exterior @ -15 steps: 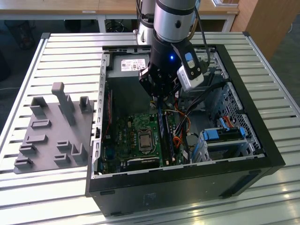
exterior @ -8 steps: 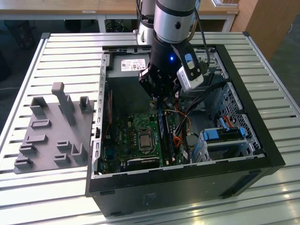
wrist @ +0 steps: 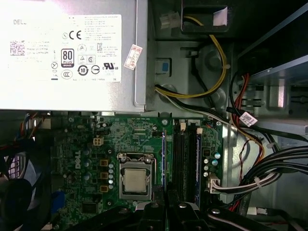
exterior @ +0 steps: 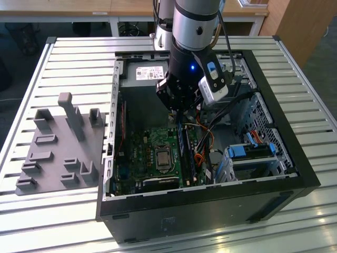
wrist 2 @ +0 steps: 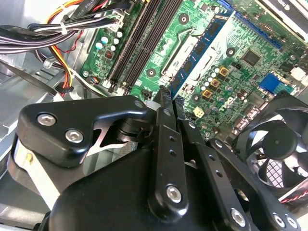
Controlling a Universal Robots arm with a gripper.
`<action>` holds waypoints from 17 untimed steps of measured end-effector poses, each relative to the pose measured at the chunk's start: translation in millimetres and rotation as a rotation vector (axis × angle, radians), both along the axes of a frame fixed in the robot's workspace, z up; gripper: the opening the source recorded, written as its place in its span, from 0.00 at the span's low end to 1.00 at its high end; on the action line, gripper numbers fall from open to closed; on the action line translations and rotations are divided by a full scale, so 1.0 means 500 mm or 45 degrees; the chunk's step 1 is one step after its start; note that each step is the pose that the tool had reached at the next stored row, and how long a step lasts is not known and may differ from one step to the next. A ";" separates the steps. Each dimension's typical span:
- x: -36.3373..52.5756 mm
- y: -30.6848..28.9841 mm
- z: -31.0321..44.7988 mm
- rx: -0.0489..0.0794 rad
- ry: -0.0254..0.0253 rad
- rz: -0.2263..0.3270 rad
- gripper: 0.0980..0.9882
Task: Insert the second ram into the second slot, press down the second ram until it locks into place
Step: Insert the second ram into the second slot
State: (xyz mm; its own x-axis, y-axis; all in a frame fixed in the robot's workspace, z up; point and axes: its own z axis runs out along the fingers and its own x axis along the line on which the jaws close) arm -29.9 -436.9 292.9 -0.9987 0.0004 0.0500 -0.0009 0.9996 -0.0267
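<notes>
My gripper [exterior: 178, 112] hangs inside the open computer case [exterior: 295, 153], over the memory slots [wrist: 185, 159] at the motherboard's [exterior: 142, 158] edge. It is shut on the second ram [exterior: 182, 142], a thin blue stick held on edge. In the first wrist view the second ram [wrist: 163, 159] runs out from the gripper [wrist: 168, 197] as a narrow blue line beside the slots. In the second wrist view the closed fingers of the gripper [wrist 2: 169, 96] pinch the second ram [wrist 2: 204, 50] above the board, with the black slots [wrist 2: 139, 38] to one side. Another blue stick [wrist: 198, 163] stands in the outermost slot.
A processor socket [wrist: 134, 180] lies beside the slots. A silver power supply [wrist: 67, 48] and cable bundles [wrist: 269, 163] crowd the case. A black fan [wrist 2: 274, 139] sits near the board. A grey parts fixture [exterior: 58, 142] rests on the slatted table at the exterior view's left.
</notes>
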 end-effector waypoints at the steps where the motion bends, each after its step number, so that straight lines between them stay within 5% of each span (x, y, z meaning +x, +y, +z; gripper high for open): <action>1: 0.000 0.000 0.000 0.000 0.0000 0.000 0.04; 17: 0.000 0.000 -0.007 0.000 0.0000 0.000 0.04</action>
State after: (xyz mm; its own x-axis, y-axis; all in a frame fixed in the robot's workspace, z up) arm -29.9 -436.9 289.5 -0.9988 0.0004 0.0500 -0.0009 0.9996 -0.0267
